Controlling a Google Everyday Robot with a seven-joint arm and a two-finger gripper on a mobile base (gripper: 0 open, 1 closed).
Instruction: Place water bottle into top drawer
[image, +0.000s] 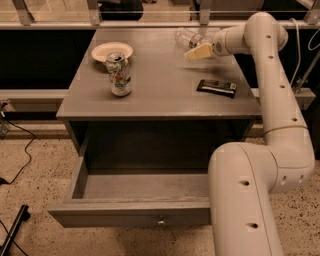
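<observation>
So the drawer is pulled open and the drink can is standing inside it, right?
Not quite. The top drawer is pulled open, but the drink can is not inside it: it stands on the tabletop beside the white plate, as the camera view shows. The pincer is at the back right of the tabletop, by the water bottle.
</observation>
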